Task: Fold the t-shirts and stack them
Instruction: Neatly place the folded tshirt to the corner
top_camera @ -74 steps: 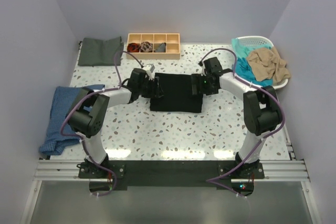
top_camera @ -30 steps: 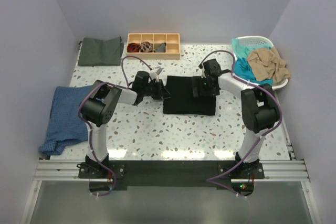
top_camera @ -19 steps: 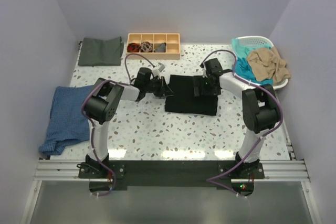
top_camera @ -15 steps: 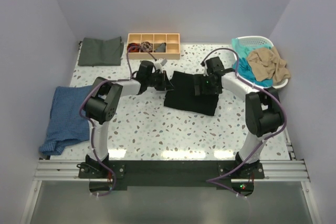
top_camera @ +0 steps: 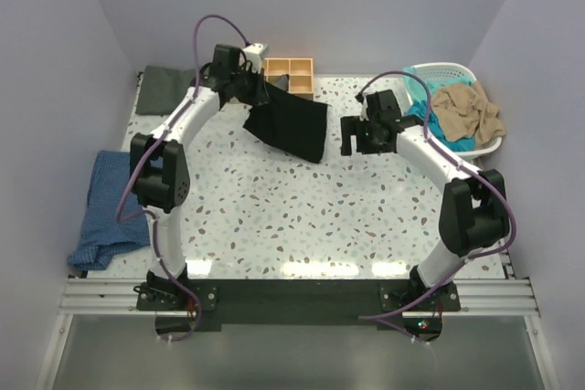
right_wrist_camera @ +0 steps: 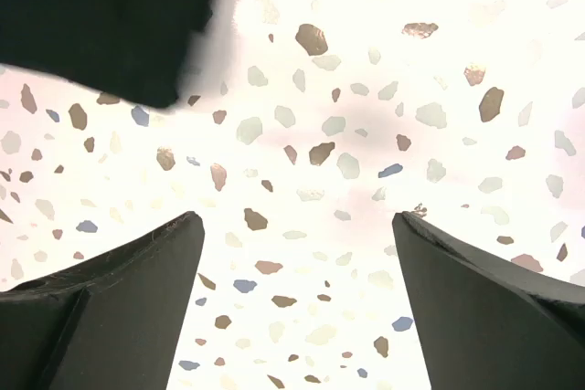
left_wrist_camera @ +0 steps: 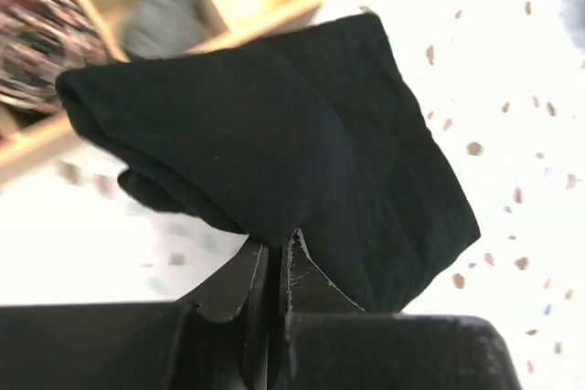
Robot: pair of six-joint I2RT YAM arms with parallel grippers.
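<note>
The left hand (left_wrist_camera: 272,248) is closed tight on one edge of the folded soft black t-shirt (top_camera: 291,123), so it hangs above the speckled tabletop (top_camera: 320,216), probably for stacking on the folded dark grey-green t-shirt (top_camera: 157,89). The right hand (right_wrist_camera: 294,218) stands wide open, empty, giving it room.

1. Held left arm (top_camera: 187,121) stretched far back, left gripper (left_wrist_camera: 271,246) lifted, jaws pinched together (on the black t-shirt (left_wrist_camera: 274,125)).
2. Kept right arm (top_camera: 430,148) extended forward, right gripper (right_wrist_camera: 294,218) pointed downward, fingers wide apart.
</note>
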